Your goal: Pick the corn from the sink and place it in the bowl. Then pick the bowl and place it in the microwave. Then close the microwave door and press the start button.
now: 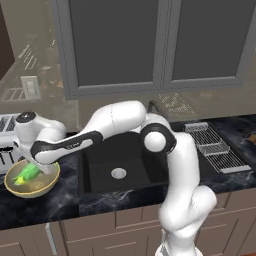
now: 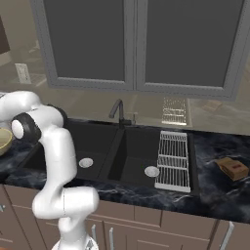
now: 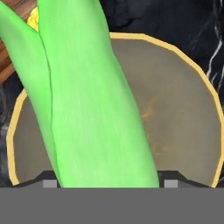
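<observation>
Overhead, two grey cabinet doors hang above the dark marbled stone bench, with wood drawers below. Black rectangular double-basin sink sits in the bench, round silver drains in each basin, dark faucet behind, white wire drying rack over its right edge. White Franka arm rises by the sink front and reaches left, away from the basins, its hand tilted down over the round tan-yellow bowl. Silver toaster stands just behind the bowl at the left edge. A small brown box lies far right on the bench.

Small bright green husked corn cob shows inside the bowl's rim in the left base view, directly under the hand. In the hand view the corn runs between the two dark fingertips, long axis pointing away from the camera, yellow tip at the far end, speckled beige bowl floor behind it.

Pincer: fingertips stand wide apart either side of the husk; they still hold it. Corn looks to be still above the bowl floor, so the placing step is not yet done.

Key relation: corn straight ahead of the pincer, axis in line with the approach, bowl centred beneath. Likely next: lower the corn and let go, lift clear, then regrip the bowl at its rim.
</observation>
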You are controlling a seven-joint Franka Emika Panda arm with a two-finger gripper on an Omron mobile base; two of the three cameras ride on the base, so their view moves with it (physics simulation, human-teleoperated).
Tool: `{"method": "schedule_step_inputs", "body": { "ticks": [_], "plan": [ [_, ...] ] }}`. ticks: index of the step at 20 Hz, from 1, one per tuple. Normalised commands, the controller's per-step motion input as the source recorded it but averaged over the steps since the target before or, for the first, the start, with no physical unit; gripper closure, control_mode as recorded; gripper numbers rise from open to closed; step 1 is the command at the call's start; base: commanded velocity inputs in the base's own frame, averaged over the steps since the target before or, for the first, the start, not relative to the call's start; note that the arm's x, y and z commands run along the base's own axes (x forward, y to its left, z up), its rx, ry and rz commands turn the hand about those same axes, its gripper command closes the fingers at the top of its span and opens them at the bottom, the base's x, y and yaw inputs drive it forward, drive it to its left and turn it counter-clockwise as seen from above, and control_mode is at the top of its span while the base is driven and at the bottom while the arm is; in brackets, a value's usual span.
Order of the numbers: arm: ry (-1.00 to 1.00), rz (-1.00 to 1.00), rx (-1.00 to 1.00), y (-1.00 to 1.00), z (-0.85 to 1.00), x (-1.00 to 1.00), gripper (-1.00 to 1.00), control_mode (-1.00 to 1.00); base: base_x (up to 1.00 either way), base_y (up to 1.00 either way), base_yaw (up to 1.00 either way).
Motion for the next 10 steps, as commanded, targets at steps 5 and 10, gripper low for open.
{"method": "schedule_step_inputs", "body": {
  "ticks": [5, 10],
  "plan": [
    [0.00, -0.06, 0.00, 0.25, -0.12, 0.34, 1.00, -1.00, 0.00, 0.00, 0.00],
    [0.00, -0.04, 0.00, 0.00, -0.40, 0.22, 1.00, -1.00, 0.00, 0.00, 0.00]
  ]
}}
